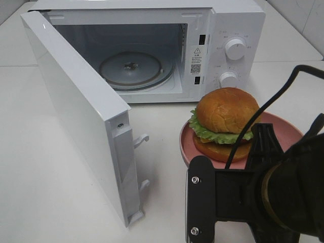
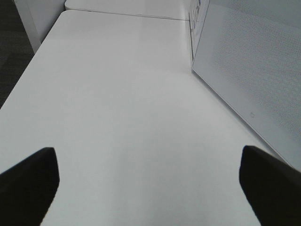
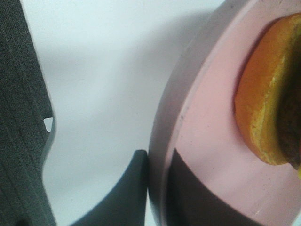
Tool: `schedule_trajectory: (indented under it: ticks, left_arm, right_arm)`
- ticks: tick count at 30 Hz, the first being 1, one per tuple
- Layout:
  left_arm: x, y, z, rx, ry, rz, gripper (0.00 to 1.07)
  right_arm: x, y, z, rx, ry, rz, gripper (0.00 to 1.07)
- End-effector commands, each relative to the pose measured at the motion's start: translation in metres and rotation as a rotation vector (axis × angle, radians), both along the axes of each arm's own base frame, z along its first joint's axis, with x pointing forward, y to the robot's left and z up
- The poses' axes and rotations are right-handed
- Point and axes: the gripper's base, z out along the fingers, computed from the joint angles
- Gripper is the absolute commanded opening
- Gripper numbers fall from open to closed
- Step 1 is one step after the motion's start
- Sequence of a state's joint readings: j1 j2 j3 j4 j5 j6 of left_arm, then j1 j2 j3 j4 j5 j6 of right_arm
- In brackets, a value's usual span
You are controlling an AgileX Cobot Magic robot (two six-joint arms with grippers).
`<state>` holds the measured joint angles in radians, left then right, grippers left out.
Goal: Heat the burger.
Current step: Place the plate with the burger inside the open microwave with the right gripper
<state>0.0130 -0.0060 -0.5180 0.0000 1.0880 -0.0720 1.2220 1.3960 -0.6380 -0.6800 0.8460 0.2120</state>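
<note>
The burger (image 1: 225, 119), with a golden bun, green lettuce and a dark patty, sits on a pink plate (image 1: 291, 129) in front of the microwave's control panel. My right arm (image 1: 263, 197) reaches in from the near side of the plate. In the right wrist view my right gripper (image 3: 160, 188) is shut on the plate's rim (image 3: 188, 117), one finger outside it and one on the plate's inner face, with the burger (image 3: 263, 108) just beyond. My left gripper (image 2: 148, 183) hangs open over bare table with nothing between its fingers.
The white microwave (image 1: 228, 30) stands at the back with its door (image 1: 76, 106) swung wide open toward the front left and its glass turntable (image 1: 131, 68) bare. The door's dotted outer face (image 2: 254, 70) shows beside my left gripper. The table (image 1: 50, 192) is white.
</note>
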Motion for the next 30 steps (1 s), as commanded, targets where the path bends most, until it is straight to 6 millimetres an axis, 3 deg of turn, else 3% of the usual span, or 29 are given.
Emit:
schedule_trajectory:
  ticks: [1, 8, 21, 30]
  left_arm:
    - [-0.001, 0.000, 0.002, 0.000, -0.031, -0.002, 0.97]
    - [-0.001, 0.000, 0.002, 0.000, -0.031, -0.002, 0.97]
    - [-0.001, 0.000, 0.002, 0.000, -0.031, -0.002, 0.97]
    - [-0.001, 0.000, 0.002, 0.000, -0.031, -0.002, 0.97]
  right_arm:
    - [0.010, -0.001, 0.004, -0.013, -0.044, 0.096, 0.04]
    - [0.032, -0.006, 0.005, -0.004, -0.051, 0.209, 0.04]
    - [0.079, -0.032, 0.007, 0.062, -0.085, 0.302, 0.05]
    - [0.091, -0.041, 0.008, 0.095, -0.095, 0.419, 0.05]
